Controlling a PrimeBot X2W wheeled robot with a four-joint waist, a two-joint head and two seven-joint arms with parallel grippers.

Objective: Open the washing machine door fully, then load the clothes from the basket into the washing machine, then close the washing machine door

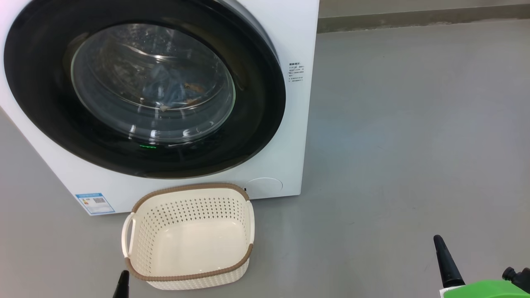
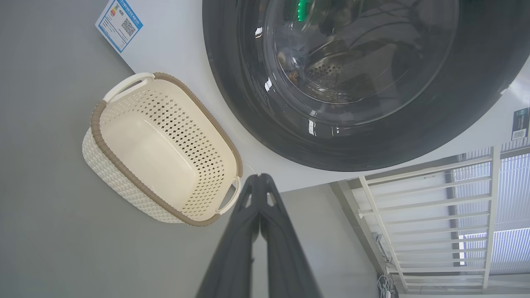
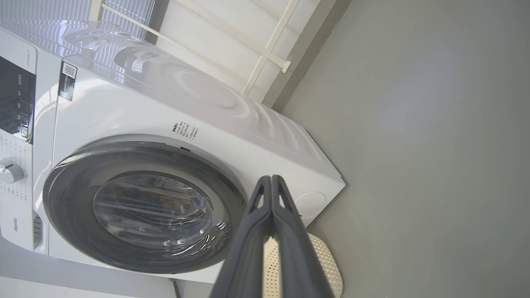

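Observation:
The washing machine (image 1: 292,136) stands white at the left, and its door (image 1: 258,103) lies flat against the front, black rim and glass bowl closed. Through the glass, pale blue clothes (image 1: 182,93) with brown specks lie in the drum. The cream basket (image 1: 186,187) sits on the floor just in front of the machine, with nothing inside. My left gripper (image 1: 122,285) is shut at the basket's near left corner. In the left wrist view, the left gripper (image 2: 259,178) points at the machine's base beside the basket (image 2: 124,182). My right gripper (image 1: 441,256) is shut, far right over bare floor.
Grey floor (image 1: 414,145) stretches open to the right of the machine, up to a baseboard (image 1: 414,18). The machine's control panel and knob (image 3: 9,171) sit above the door (image 3: 66,198). A white railing (image 2: 414,215) stands past the machine's side.

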